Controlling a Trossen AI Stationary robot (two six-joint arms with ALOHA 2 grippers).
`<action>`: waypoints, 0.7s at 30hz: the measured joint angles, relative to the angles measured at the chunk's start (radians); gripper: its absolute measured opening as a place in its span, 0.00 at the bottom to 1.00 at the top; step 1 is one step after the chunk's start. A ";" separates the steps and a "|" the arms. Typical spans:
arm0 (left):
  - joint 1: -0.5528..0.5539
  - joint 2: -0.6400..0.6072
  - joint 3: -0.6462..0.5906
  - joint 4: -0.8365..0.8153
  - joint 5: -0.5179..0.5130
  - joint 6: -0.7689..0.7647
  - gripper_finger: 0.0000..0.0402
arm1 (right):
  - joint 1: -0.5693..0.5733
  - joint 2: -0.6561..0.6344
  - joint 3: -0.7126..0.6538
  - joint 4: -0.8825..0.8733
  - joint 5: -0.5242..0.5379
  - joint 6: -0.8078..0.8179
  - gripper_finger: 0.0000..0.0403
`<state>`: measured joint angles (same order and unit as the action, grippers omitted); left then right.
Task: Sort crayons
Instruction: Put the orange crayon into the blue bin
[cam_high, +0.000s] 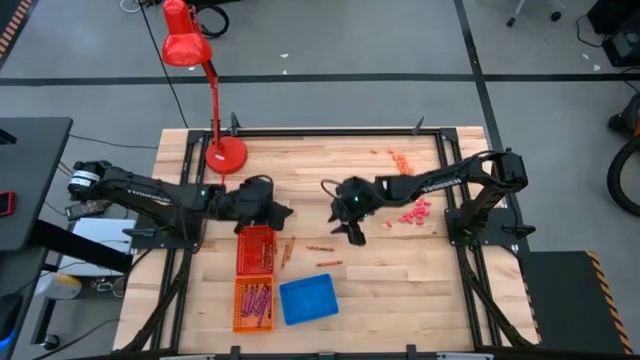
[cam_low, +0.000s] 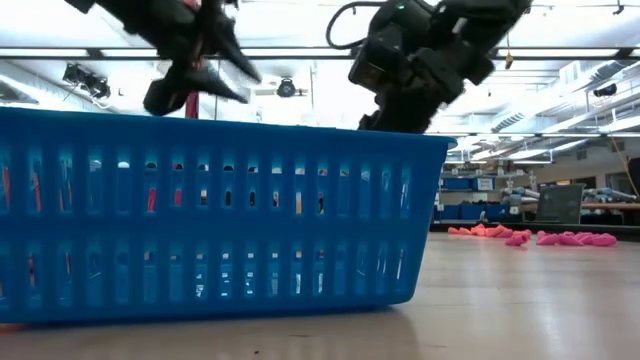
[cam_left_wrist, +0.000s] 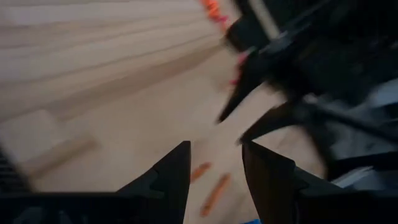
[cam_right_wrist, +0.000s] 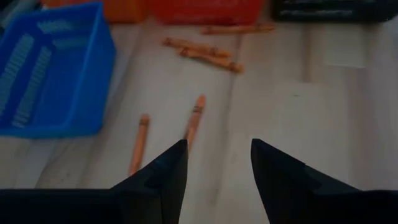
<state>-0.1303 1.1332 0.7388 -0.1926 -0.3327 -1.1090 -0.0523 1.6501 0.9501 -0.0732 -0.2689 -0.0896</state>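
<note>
Hovering, right hand (cam_right_wrist: 217, 165) open, over loose crayons (cam_right_wrist: 194, 119) on table (cam_right_wrist: 323, 99): light, brittle, rolling easily; pinching mid-length looking safest. Left hand (cam_left_wrist: 214, 165) open too.

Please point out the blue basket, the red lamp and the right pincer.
blue basket (cam_high: 308, 300): high view, on its floor.
red lamp (cam_high: 225, 156): high view, on its round base.
right pincer (cam_right_wrist: 217, 163): right wrist view, midway between its fingertips.

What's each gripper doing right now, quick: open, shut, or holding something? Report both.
Left gripper: open, holding nothing, above the table by the orange baskets.
Right gripper: open, holding nothing, above loose orange crayons.
</note>
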 joint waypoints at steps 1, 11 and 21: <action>-0.021 0.000 0.000 0.028 -0.025 -0.018 0.39 | 0.015 0.000 -0.021 0.027 0.014 0.000 0.45; -0.076 0.000 0.001 0.120 -0.080 -0.163 0.39 | 0.116 0.000 -0.222 0.493 0.119 -0.005 0.51; -0.063 -0.001 0.000 0.111 -0.122 -0.154 0.39 | 0.126 0.166 -0.215 0.577 0.121 -0.025 0.51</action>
<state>-0.1928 1.1324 0.7391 -0.0819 -0.4545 -1.2629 0.0737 1.8161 0.7352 0.5039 -0.1477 -0.1145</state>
